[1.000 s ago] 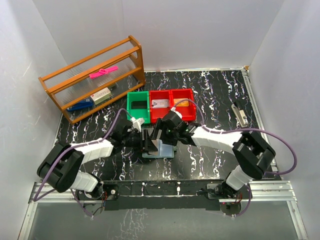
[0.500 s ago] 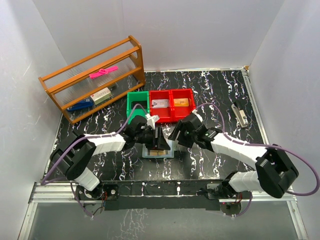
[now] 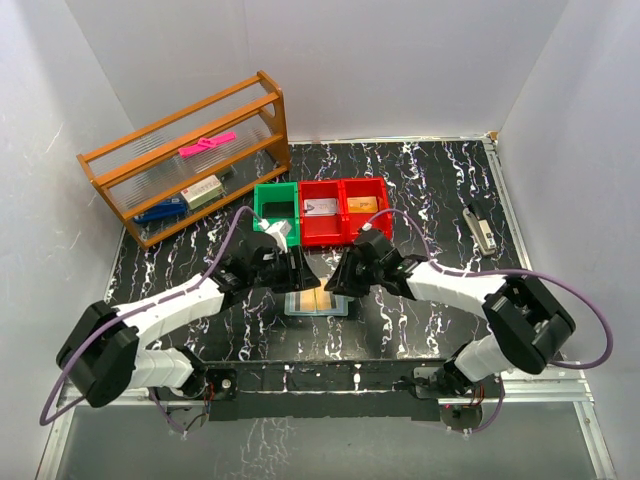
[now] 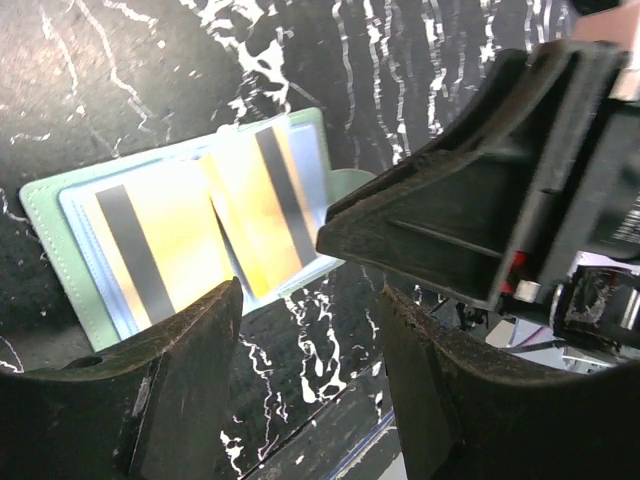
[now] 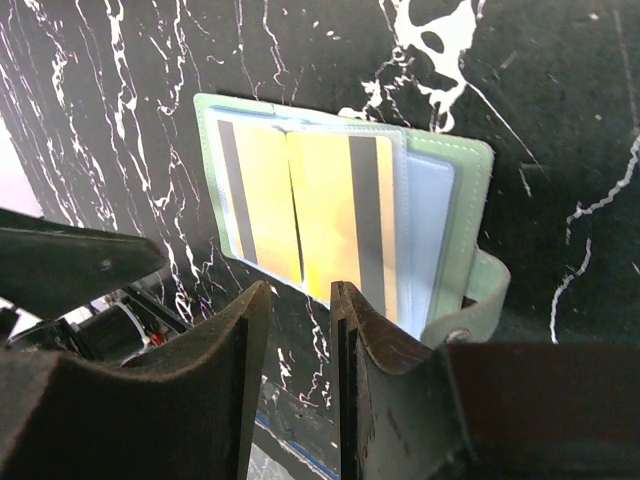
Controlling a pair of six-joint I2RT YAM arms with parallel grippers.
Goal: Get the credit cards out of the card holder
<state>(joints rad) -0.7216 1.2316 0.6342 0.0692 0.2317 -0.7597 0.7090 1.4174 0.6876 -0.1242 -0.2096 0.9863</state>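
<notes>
The card holder (image 3: pixel 318 303) lies open and flat on the black marbled table, pale green at the rim (image 4: pixel 60 190) (image 5: pixel 470 200), its snap strap hanging at one side. Two yellow-orange credit cards with dark stripes sit in its clear pockets (image 4: pixel 170 240) (image 4: pixel 255 215) (image 5: pixel 265 200) (image 5: pixel 330 210). My left gripper (image 3: pixel 303 272) (image 4: pixel 310 300) hovers above the holder's far left edge, open and empty. My right gripper (image 3: pixel 337 283) (image 5: pixel 300 290) hangs over the holder's right side. Its jaws stand a narrow gap apart with only table showing between them.
A green bin (image 3: pixel 276 212) and two red bins (image 3: pixel 322 210) (image 3: pixel 365 205) stand just behind the grippers. A wooden rack (image 3: pixel 185 160) is at the back left, and a small grey object (image 3: pixel 480 228) lies at the right. The two grippers are very near each other.
My right gripper's jaws have narrowed from wide to a slim gap. My left gripper has risen higher above the holder, so the two cards now show from above.
</notes>
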